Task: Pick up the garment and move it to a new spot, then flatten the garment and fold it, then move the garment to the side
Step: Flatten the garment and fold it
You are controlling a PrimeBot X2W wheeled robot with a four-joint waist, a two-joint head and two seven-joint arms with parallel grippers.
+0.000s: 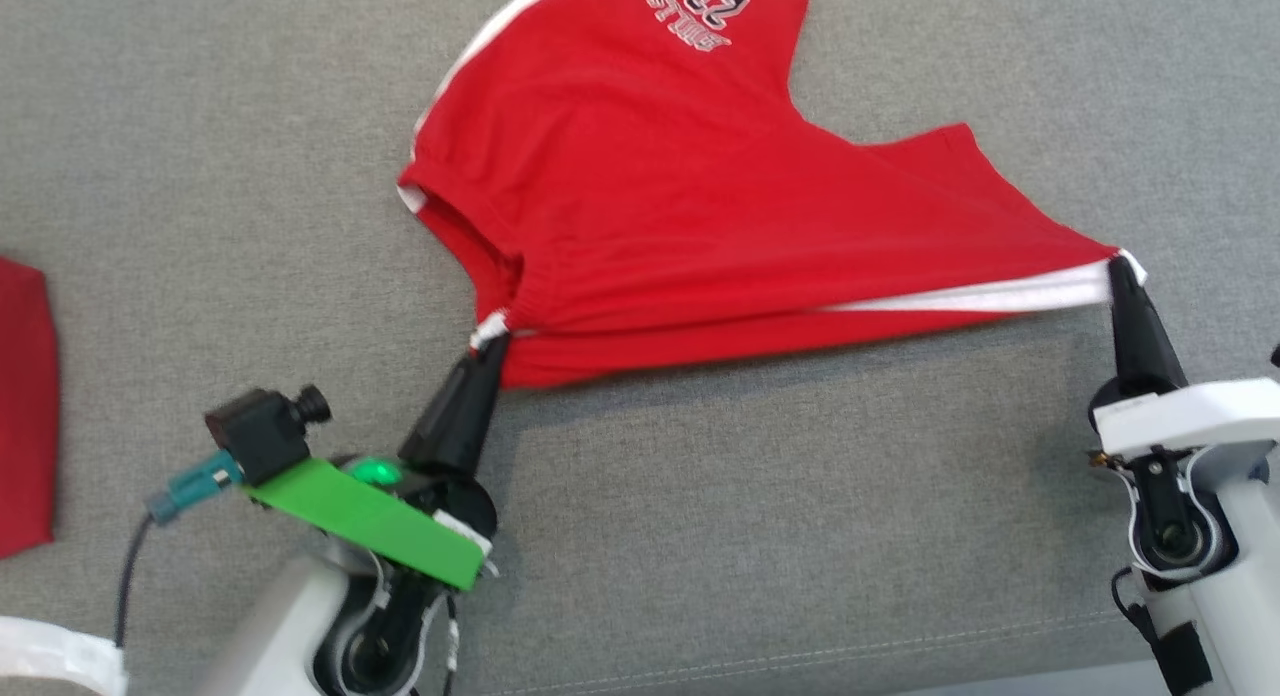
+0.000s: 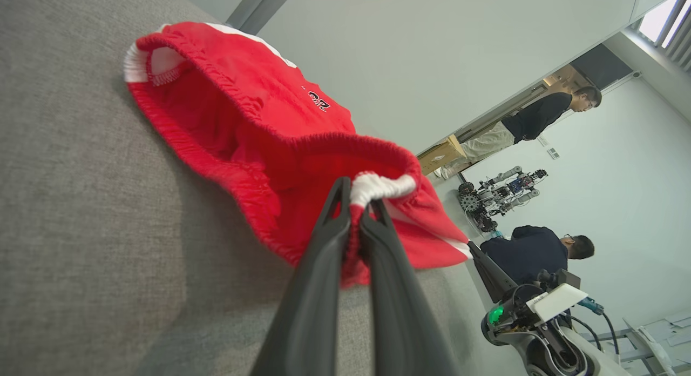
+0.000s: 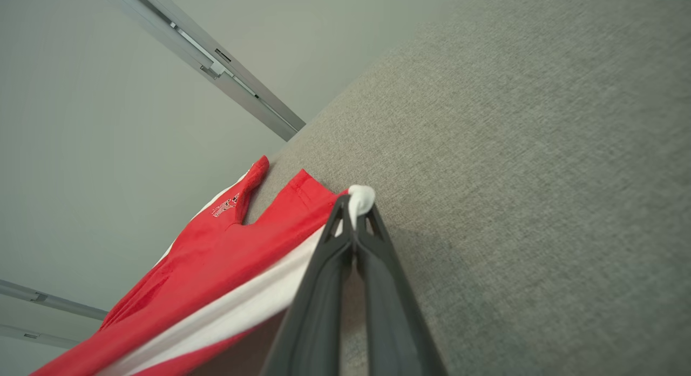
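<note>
The garment point(image 1: 660, 206) is a pair of red shorts with white side stripes and a printed logo, spread on the grey fabric surface point(image 1: 800, 496) and stretched between both grippers. My left gripper point(image 1: 492, 338) is shut on the elastic waistband corner, whose white stripe end bunches at the fingertips point(image 2: 345, 195) in the left wrist view. My right gripper point(image 1: 1122, 268) is shut on the leg hem corner at the white stripe. In the right wrist view the garment point(image 3: 216, 246) trails away from the closed right gripper point(image 3: 354, 203). The near edge looks lifted, casting a shadow.
Another red cloth point(image 1: 25, 406) lies at the far left edge. A white object point(image 1: 50, 656) sits at the lower left corner. The surface's front seam point(image 1: 900, 648) runs along the bottom. Two people point(image 2: 534, 122) and another robot point(image 2: 496, 195) are in the room beyond.
</note>
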